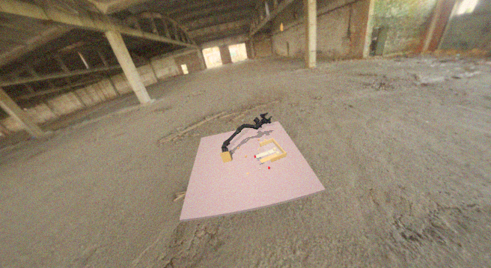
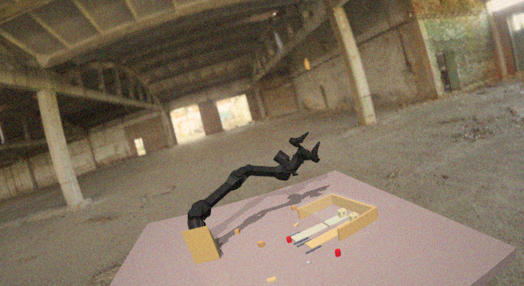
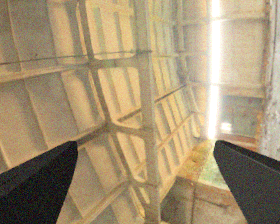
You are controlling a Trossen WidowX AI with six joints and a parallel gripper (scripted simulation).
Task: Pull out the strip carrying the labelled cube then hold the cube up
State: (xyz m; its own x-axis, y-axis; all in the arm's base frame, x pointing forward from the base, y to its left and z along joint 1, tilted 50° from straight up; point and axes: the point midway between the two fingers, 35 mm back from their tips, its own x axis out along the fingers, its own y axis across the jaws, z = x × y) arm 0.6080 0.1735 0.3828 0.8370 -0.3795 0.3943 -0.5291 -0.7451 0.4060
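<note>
A: Top view first. Arm pose?
B: Black arm (image 1: 239, 130) rises from a tan base block (image 1: 226, 156) on the pink mat (image 1: 232, 193) and reaches far-right. Gripper (image 1: 264, 119) is up in the air over the mat's far edge, nothing in it.
A: Containers?
B: Tan wooden frame (image 1: 281, 150), open on its near-left side. Pale strips (image 1: 266, 154) lie inside and stick out through the opening. Too small here to tell the cubes apart. Red pegs (image 1: 269, 167) just outside the opening.
A: Exterior view?
B: Same arm (image 2: 240, 178), elbow bent, forearm level, wrist tipped upward. Gripper (image 2: 307, 144) has its fingers (image 2: 299, 140) spread wide, pointing up and away from the mat, holding nothing.
A: And the frame?
B: Wooden frame (image 2: 359, 224) right of the base block (image 2: 200, 244). Two pale strips (image 2: 315, 231) run lengthwise in it. Two small cream cubes (image 2: 342, 212) sit at the strips' far end, side by side; can't read which one has the label. Two red pegs (image 2: 338, 252) flank the opening, small tan blocks (image 2: 261, 244) scattered on the mat (image 2: 419, 250).
A: Cubes versus gripper?
B: Well apart. Cubes are down in the frame, right of and below the raised gripper.
A: Wrist view?
B: Both dark fingertips at the lower corners, wide gap, only building roof and wall between them. No mat, no strips, no cubes.
</note>
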